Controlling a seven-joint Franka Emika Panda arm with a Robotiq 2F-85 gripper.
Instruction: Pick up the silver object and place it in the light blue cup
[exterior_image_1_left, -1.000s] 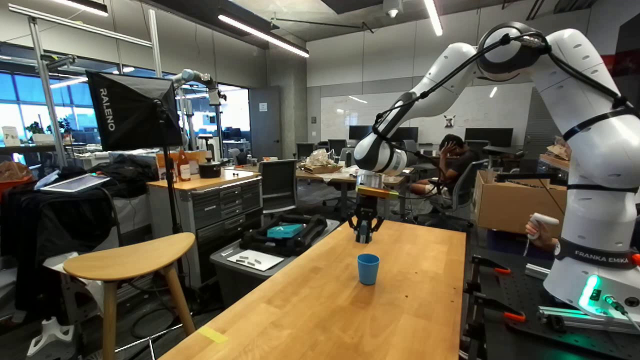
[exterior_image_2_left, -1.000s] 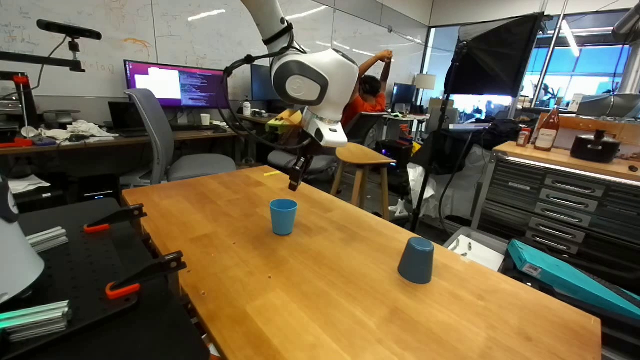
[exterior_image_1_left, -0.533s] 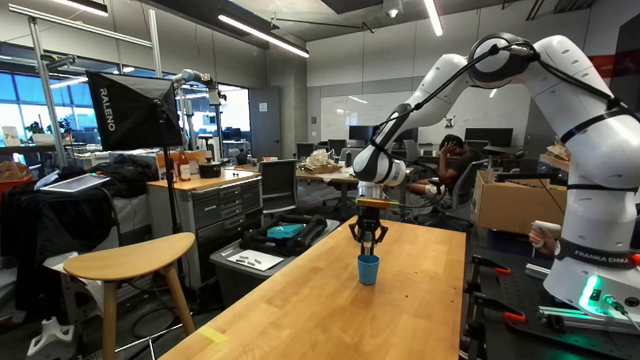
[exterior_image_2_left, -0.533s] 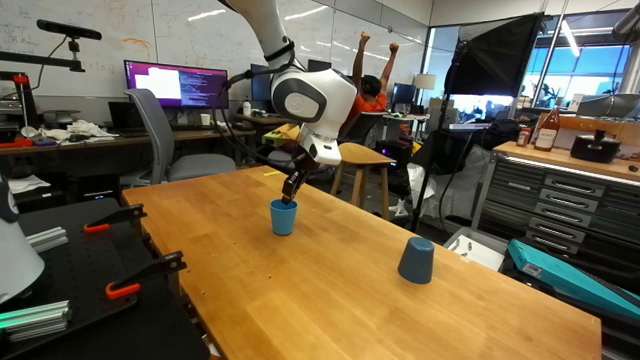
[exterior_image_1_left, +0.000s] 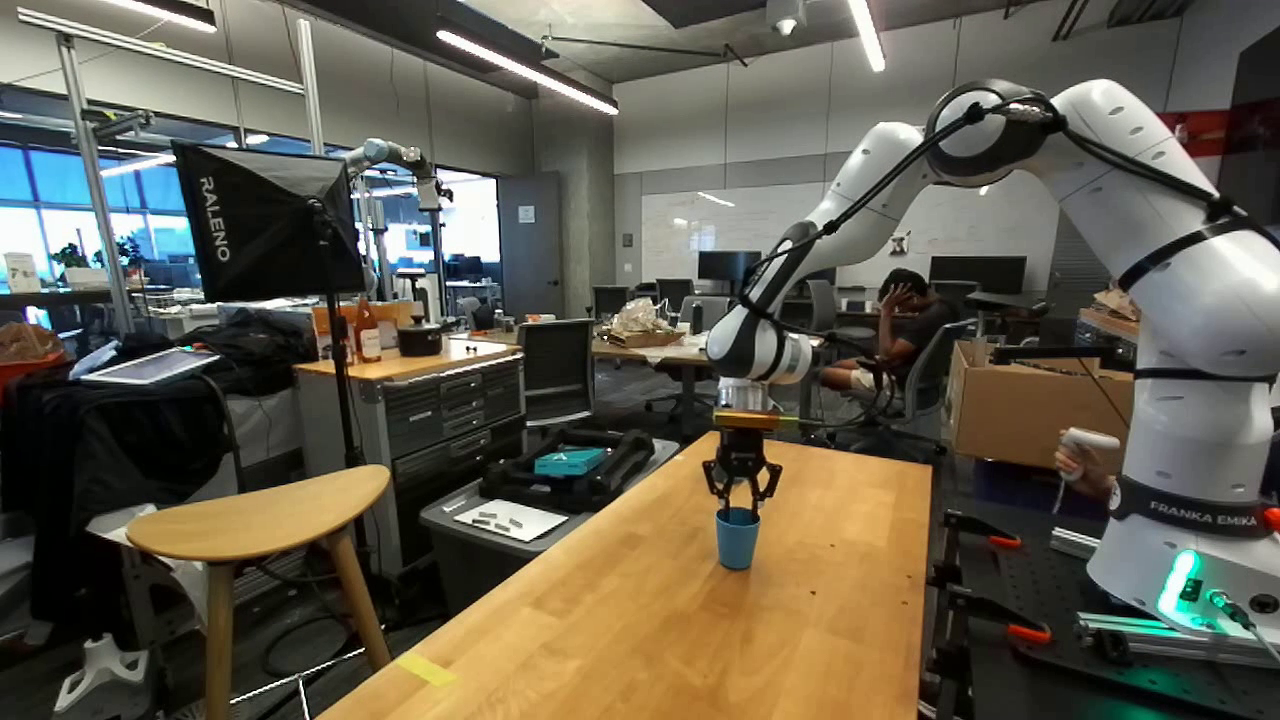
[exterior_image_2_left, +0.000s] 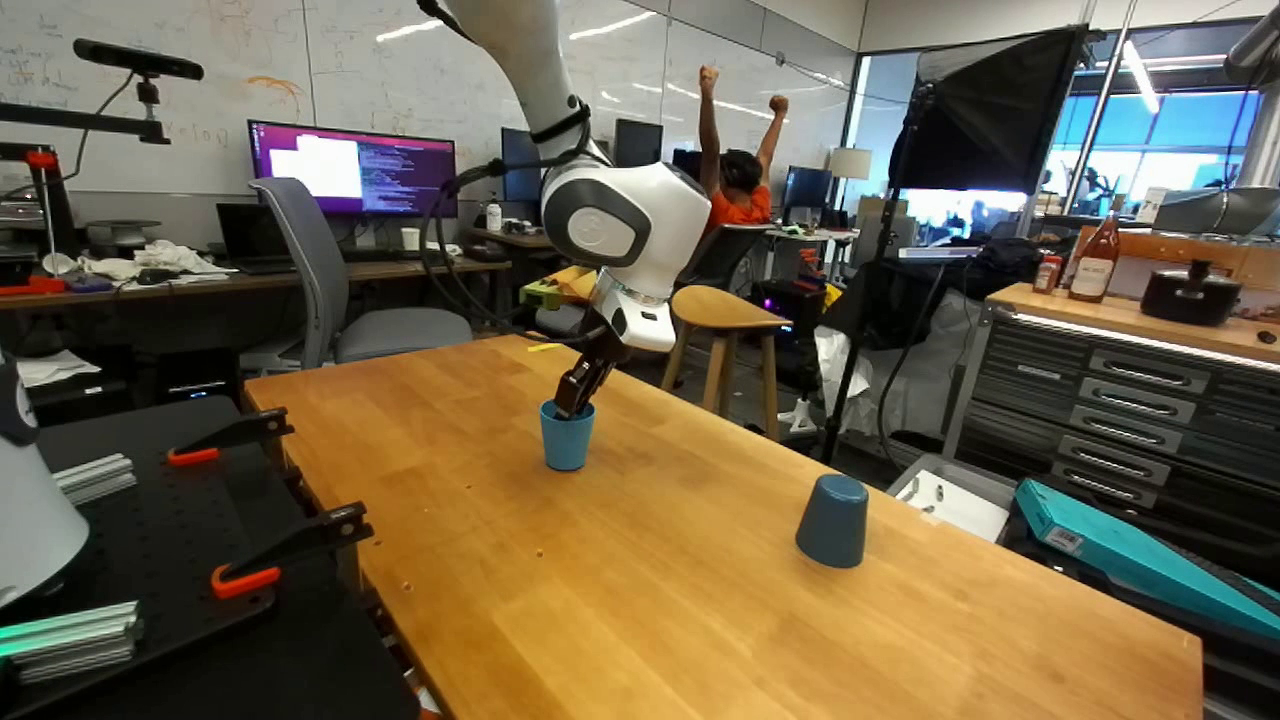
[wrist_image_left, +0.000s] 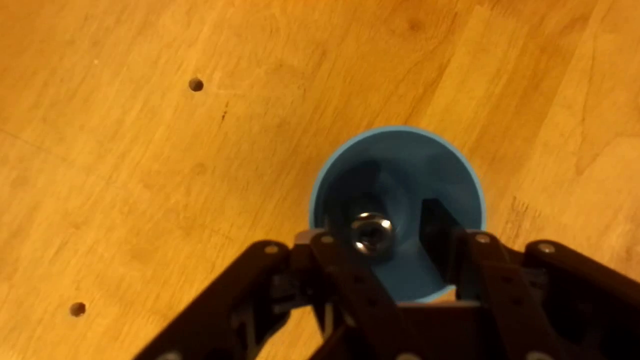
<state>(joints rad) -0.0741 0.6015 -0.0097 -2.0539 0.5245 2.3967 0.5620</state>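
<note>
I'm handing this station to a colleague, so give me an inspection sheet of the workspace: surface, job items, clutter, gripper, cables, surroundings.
Surface: wooden table, with a few small holes.
Job's things: light blue cup upright; silver object inside it, looking ring-shaped from above.
Clutter: darker blue cup upside down on the table; yellow tape strip.
Gripper: open, tips inside the light blue cup.
Cables: black cable strapped to the arm, bowing out in a loop.
Surroundings: hand holding a white controller, seen beside the arm in an exterior view; person in orange with raised arms; black softbox.
</note>
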